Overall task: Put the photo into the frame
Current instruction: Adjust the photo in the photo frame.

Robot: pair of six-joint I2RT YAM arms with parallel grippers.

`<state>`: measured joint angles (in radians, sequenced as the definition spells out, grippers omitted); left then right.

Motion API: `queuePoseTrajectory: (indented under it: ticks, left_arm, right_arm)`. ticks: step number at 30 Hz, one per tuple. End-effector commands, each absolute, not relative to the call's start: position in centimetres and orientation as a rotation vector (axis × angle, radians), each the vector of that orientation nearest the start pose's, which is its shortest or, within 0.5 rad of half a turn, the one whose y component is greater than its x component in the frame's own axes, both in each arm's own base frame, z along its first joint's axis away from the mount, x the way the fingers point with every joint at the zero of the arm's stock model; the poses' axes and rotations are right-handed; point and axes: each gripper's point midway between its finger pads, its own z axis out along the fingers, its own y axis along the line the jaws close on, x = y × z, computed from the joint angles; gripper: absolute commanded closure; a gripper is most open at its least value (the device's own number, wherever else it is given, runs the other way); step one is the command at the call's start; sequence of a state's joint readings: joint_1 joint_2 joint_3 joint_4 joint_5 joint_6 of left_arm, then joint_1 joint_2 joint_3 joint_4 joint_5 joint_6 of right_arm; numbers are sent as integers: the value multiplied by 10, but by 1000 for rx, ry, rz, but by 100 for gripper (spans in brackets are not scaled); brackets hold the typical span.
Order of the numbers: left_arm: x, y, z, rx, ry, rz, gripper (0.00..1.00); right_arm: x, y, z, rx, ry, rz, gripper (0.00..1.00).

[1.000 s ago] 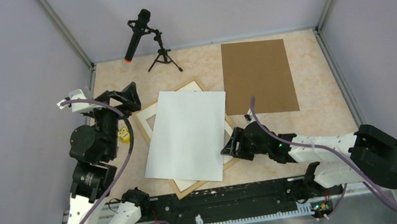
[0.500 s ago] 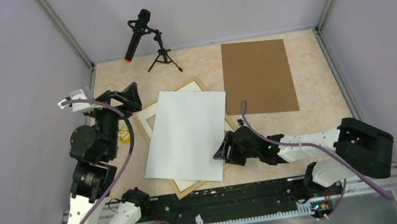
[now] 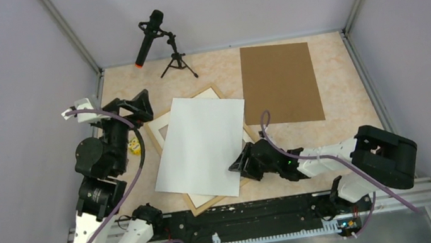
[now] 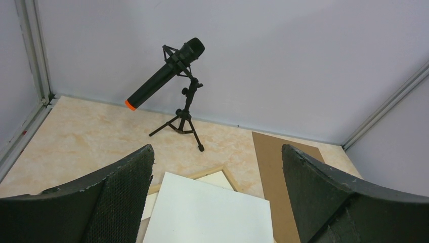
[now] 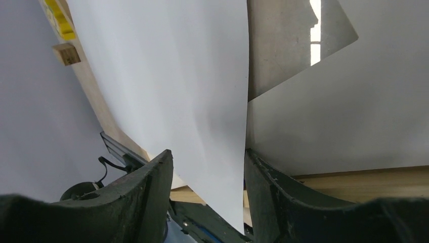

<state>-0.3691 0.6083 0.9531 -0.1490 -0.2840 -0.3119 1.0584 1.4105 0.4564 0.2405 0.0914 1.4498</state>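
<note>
The photo (image 3: 203, 145) shows only a plain white side. It lies askew over the light wood frame (image 3: 211, 88) at the table's middle. My right gripper (image 3: 237, 168) is low at the sheet's near right corner. In the right wrist view its jaws (image 5: 208, 172) stand open on either side of the photo's (image 5: 177, 76) edge, with gaps on both sides, and the frame's rail (image 5: 354, 179) runs behind the right finger. My left gripper (image 3: 141, 106) hangs wide open and empty above the table's left side, off the frame's far left corner. The left wrist view looks roughly level across the table, with only the far part of the photo (image 4: 212, 212) and the frame (image 4: 222, 169) in sight.
A white mat (image 3: 163, 129) with a cutout lies inside the frame under the photo. A brown backing board (image 3: 281, 83) lies at the back right. A microphone on a small tripod (image 3: 150, 35) stands at the back left. A small yellow object (image 3: 135, 147) sits left of the frame.
My right gripper has slid left to the photo's near right corner, and its jaws have narrowed around the sheet's edge. The left arm has not moved.
</note>
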Motion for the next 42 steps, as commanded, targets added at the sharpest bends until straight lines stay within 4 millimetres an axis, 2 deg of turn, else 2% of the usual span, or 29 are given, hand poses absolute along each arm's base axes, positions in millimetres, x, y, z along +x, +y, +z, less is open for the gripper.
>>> queuePoseTrajectory:
  ticks: [1, 3, 8, 13, 16, 20, 22, 24, 25, 28, 30, 32, 34, 38, 42]
  left_arm:
    - [256, -62, 425, -195, 1327, -397, 1]
    - [256, -62, 425, -195, 1327, -398, 2]
    - [255, -62, 426, -193, 1325, -398, 2]
    - [256, -64, 425, -185, 1329, -406, 2]
    - [257, -64, 424, -185, 1333, -404, 2]
    - [258, -66, 423, -181, 1336, -407, 2]
    - [258, -66, 423, -180, 1336, -405, 1]
    - [258, -66, 423, -181, 1337, -403, 2]
    - [258, -65, 423, -181, 1337, -400, 2]
    - [259, -66, 422, -180, 1340, -398, 2]
    - [259, -66, 422, -179, 1343, -398, 2]
    - [259, -66, 421, -177, 1343, -399, 2]
    - [260, -67, 421, -175, 1346, -400, 1]
    - [261, -70, 421, -168, 1351, -412, 2]
    - [264, -73, 417, -159, 1363, -415, 2]
  right_arm:
    - [169, 328, 50, 603, 2407, 1126, 48]
    - [177, 327, 55, 610, 2376, 1139, 50]
    - [190, 331, 68, 651, 2271, 1224, 62]
    - [207, 339, 76, 706, 2179, 1259, 64]
    - [217, 348, 78, 727, 2133, 1293, 64]
    - [227, 371, 83, 700, 2081, 1378, 66]
    - [230, 382, 83, 684, 2069, 1411, 72]
    - [233, 388, 82, 680, 2059, 1436, 90]
    - [234, 389, 82, 678, 2054, 1448, 95]
    - [234, 384, 81, 625, 2083, 1404, 100]
    - [234, 371, 75, 567, 2139, 1312, 100]
    - [229, 354, 61, 453, 2251, 1202, 100]
    - [225, 338, 58, 307, 2318, 1157, 100]
    - [214, 321, 65, -58, 2405, 1198, 100]
    - [206, 317, 82, -351, 2391, 1293, 100]
